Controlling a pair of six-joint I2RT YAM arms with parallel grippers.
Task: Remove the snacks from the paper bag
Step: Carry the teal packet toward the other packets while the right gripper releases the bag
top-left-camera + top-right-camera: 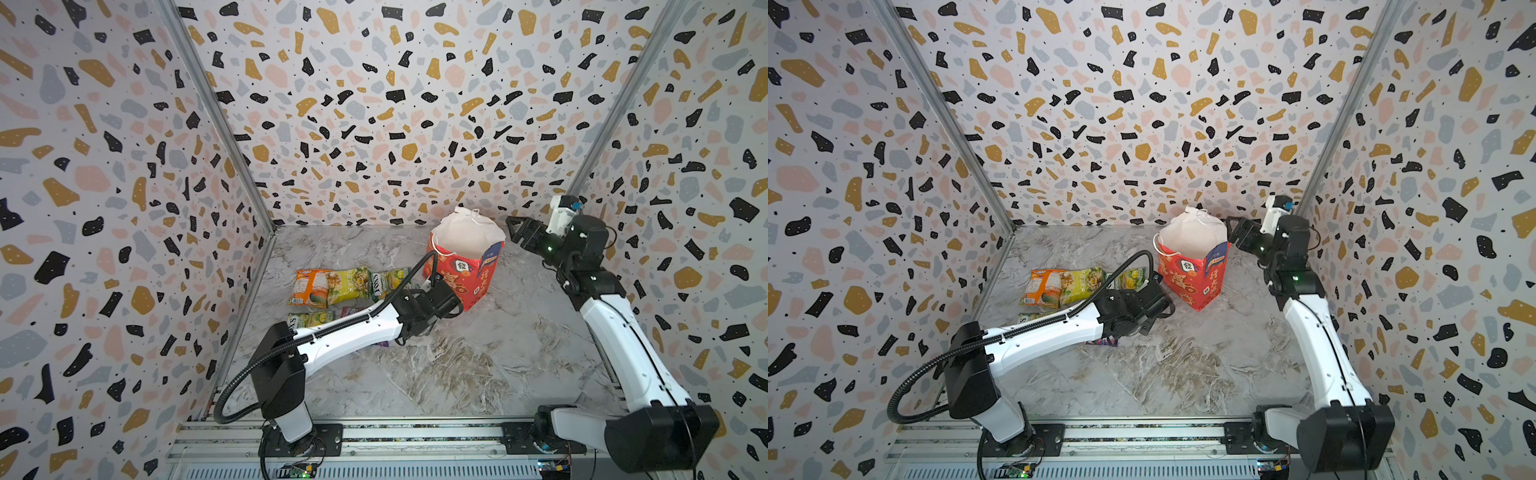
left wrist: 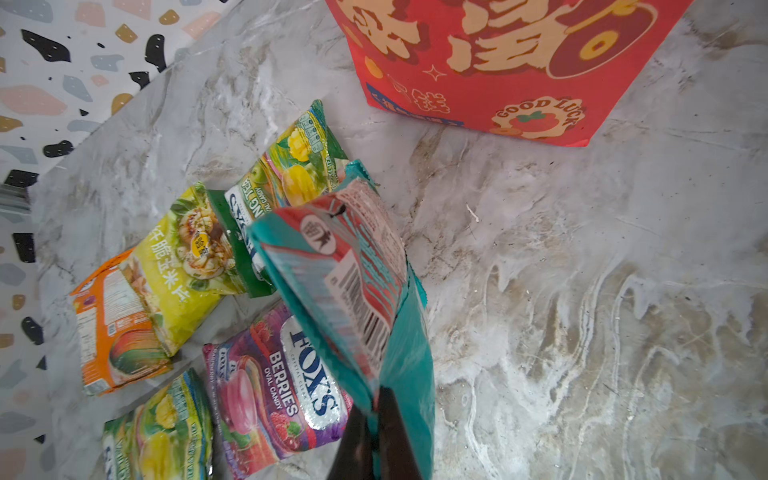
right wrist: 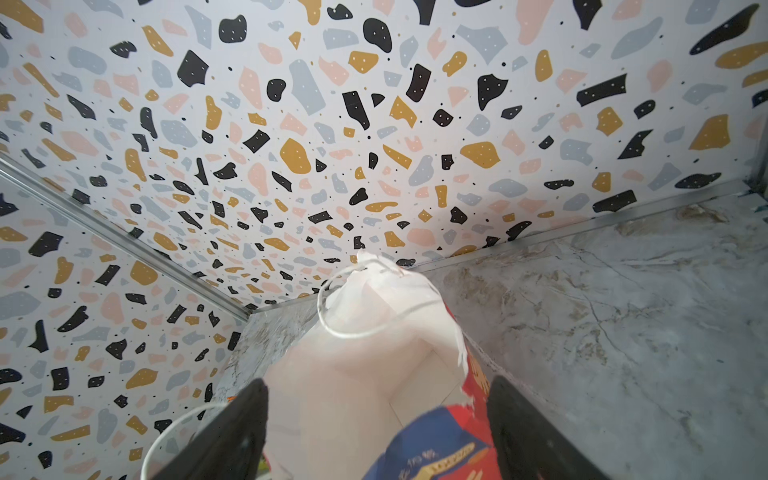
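Pinching with its jaws pressed flat together, the left gripper [image 2: 376, 401] grasps the teal-red packet [image 2: 357, 282] by one sealed edge. That is the sensible hold for a thin, crinkly pouch, since the seam gives the fingers something firm while the filled body hangs free. The packet is carried clear of the marble table [image 1: 457, 365], above the near side of the pile of snacks, which suggests it is about to be set down with the rest. Just under and beside it lies the purple packet [image 2: 274, 386]. The green packet [image 2: 291, 166], the yellow packet [image 2: 183, 266] and the orange packet [image 2: 112, 320] lie in an overlapping row beyond, and a green-yellow packet [image 2: 158, 432] sits at the near corner. All five lie flat on the table, grouped to one side so that they stay out of the way of the paper bag [image 1: 461, 270]. The bag stands upright a little apart from them, its mouth open and its white lining showing. Just to its right the right gripper [image 3: 378, 382] has its fingers spread wide in the air and grasps nothing. It is moving quickly, not holding still to steady the bag, though actual contact cannot be told. No packet shows inside the bag, but its floor is partly hidden.
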